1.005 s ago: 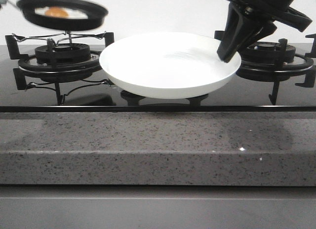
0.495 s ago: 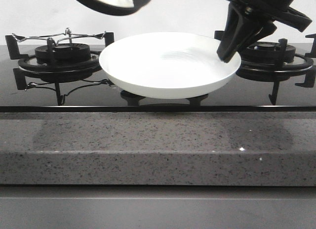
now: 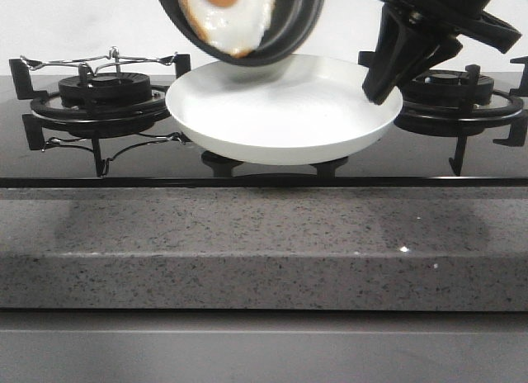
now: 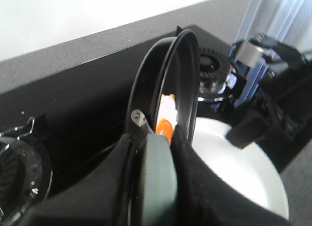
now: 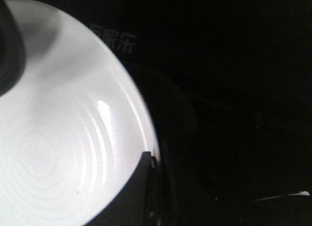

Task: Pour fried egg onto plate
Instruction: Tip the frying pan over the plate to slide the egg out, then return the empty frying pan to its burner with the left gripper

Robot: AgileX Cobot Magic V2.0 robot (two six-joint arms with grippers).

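Since half a second ago, the black frying pan (image 3: 247, 24) has swung from the upper left of the front view to upper centre, now tipped steeply toward the camera above the far-left part of the plate (image 3: 330, 127). Inside the pan, the fried egg (image 3: 224, 16) clings to the tilted surface, its orange yolk cut off by the top edge of the frame and its white reaching down near the pan's lower lip; it has not yet fallen. In the left wrist view, the left gripper (image 4: 158, 162) is clamped on the pan's grey-green handle (image 4: 156, 177). At upper right of the front view, the right gripper (image 3: 388, 82) pinches the plate's rim, holding the plate raised between the two stove burners (image 3: 103, 94). The pouring step seems underway. Next likely calls for a little more tilt or a small shake so the egg slides off onto the white dish, keeping the pan lip over the plate
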